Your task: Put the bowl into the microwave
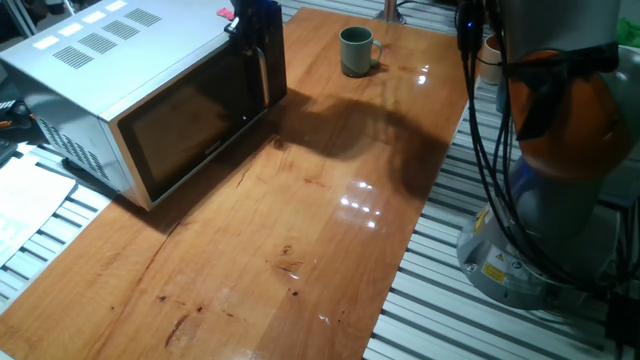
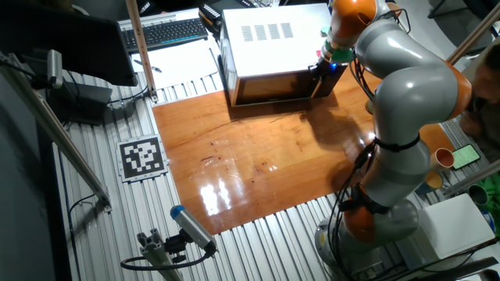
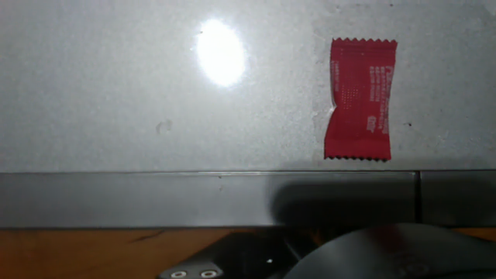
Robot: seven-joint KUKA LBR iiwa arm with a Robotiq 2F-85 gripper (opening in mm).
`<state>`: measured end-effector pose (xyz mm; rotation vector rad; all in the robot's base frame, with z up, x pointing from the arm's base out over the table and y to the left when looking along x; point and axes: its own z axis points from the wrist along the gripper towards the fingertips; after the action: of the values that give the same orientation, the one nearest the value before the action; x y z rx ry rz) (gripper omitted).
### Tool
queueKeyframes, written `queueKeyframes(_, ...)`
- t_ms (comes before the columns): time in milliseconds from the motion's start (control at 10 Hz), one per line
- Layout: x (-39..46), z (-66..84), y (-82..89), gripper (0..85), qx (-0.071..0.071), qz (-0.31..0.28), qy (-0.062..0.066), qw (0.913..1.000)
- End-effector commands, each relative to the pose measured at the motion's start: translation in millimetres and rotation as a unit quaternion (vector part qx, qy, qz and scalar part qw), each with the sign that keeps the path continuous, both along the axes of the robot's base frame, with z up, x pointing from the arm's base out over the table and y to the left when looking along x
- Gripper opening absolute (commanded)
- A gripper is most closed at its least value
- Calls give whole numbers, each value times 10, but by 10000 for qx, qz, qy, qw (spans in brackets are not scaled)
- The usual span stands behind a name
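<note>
Bare wooden table [image 1: 300,250], glossy, with light reflections, fills the foreground of one fixed view. Microwave [image 1: 140,90]: left rear of table, silver-white, vent slots on top, dark glass door shut. Claw [image 1: 256,45]: dark, at the microwave's far front corner by the door handle; whether spread or pressed together cannot be told. Bowl [image 1: 356,51]: grey-green, mug-shaped, one side handle, upright on the table at the far edge, well apart from the microwave, touching nothing. Arm base [image 1: 540,200]: grey and orange, right of table, with black cables.

Other fixed view. Printed marker tag [image 2: 142,157] on the slatted bench left of the table; keyboard [image 2: 168,32] and papers behind. Microwave at the far table edge, arm bent over to its right front corner. Bowl hidden here.

Hand view. Dark blurred claw parts at the bottom edge; fingers not distinguishable. Microwave top, grey and speckled, with its front edge strip below it. Red sachet [image 3: 360,99], crimped ends, lies on that top.
</note>
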<state>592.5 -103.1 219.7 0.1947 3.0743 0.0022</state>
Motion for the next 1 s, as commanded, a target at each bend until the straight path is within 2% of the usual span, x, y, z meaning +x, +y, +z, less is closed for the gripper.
queueKeyframes(0,-13,-11,10,0,-18,-1,4,10000)
queueKeyframes(400,-51,-54,41,0,-111,24,-157,9998)
queueKeyframes(700,-132,-83,67,0,-121,48,-225,9997)
queueKeyframes(900,-192,-93,109,0,-185,81,-278,9994)
